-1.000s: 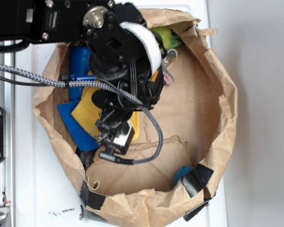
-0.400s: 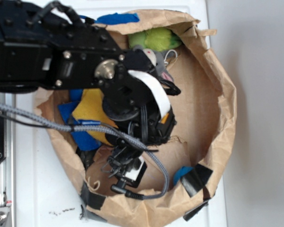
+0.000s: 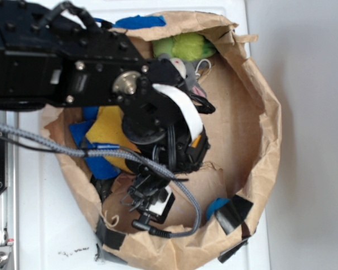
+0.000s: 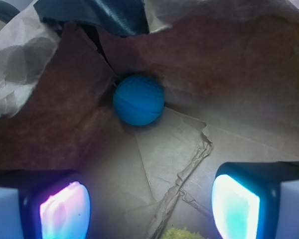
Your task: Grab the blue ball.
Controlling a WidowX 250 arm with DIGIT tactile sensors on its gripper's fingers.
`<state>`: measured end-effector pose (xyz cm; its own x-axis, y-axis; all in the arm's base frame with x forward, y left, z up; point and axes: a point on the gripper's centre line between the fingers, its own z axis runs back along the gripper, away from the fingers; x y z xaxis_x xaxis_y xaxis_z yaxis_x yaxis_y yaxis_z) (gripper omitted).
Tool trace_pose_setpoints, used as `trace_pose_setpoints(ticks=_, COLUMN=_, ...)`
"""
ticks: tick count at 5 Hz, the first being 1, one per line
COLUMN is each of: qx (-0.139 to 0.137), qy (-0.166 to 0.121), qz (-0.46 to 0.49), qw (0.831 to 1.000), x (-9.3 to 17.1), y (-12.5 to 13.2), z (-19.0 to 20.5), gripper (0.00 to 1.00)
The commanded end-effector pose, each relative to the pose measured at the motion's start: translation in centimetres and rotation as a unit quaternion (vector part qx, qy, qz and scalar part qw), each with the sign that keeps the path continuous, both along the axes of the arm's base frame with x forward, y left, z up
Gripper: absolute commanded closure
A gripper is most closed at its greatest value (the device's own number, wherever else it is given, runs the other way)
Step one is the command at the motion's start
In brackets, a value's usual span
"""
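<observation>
**Q:** Status of tool and target?

**A:** I have the tool [image 4: 149, 199] down inside the paper bag [image 3: 265, 140], which sits on the white table [image 3: 45, 225]. Wrist cam: both fingers [image 4: 236, 206] show at the lower corners, spread wide apart, nothing between them. The blue ball [image 4: 138, 99] lies ahead of the tool, centred in the gap but clear of both fingers, no contact. It rests on the bag floor, tucked into the corner where the floor meets the creased wall.

**Q:** Ext. view?

**A:** The ball [image 3: 215, 207] is partly visible at the bag's lower right, just beside a strip of black tape [image 3: 235, 215] on the rim. The arm [image 3: 101, 73] covers most of the bag's left and middle. Other contents: yellow cloth [image 3: 110, 130] and a dark-blue sheet [image 3: 79, 132] at left, partly under the arm; green plush [image 3: 186, 45] at the top edge; grey plush mouse [image 3: 183, 67] just below it, against the arm. All well apart from the ball. A braided cable [image 3: 45, 140] crosses the left rim.
</observation>
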<state>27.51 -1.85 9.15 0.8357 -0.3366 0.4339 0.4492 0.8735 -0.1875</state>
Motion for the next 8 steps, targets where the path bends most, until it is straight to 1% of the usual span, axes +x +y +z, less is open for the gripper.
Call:
trace_pose_setpoints(ticks=1, qx=0.018, qy=-0.045, qz=-0.009, qw=0.999, x=0.3, y=-1.1, z=-1.0, gripper=0.00)
trace_pose_setpoints(ticks=2, qx=0.043, qy=-0.055, qz=-0.041, qw=0.997, x=0.3, y=-1.2, z=-1.9, gripper=0.00)
trace_pose_setpoints(ticks=3, qx=0.060, qy=-0.071, qz=-0.047, qw=0.995, x=0.4, y=-1.5, z=-2.9, gripper=0.00)
trace_pose_setpoints(ticks=4, qx=0.063, qy=-0.104, qz=-0.029, qw=0.992, x=1.2, y=-2.4, z=-4.0, gripper=0.00)
trace_pose_setpoints(ticks=5, qx=0.058, qy=-0.126, qz=-0.025, qw=0.990, x=1.7, y=-3.8, z=-4.2, gripper=0.00)
trace_pose_setpoints(ticks=6, qx=0.039, qy=-0.122, qz=-0.021, qw=0.991, x=2.6, y=-4.4, z=-3.3, gripper=0.00)
trace_pose_setpoints(ticks=7, qx=0.030, qy=-0.119, qz=-0.016, qw=0.992, x=3.3, y=-4.7, z=-2.8, gripper=0.00)
trace_pose_setpoints(ticks=8, qx=0.046, qy=-0.116, qz=0.002, qw=0.992, x=4.3, y=-4.8, z=-3.1, gripper=0.00)
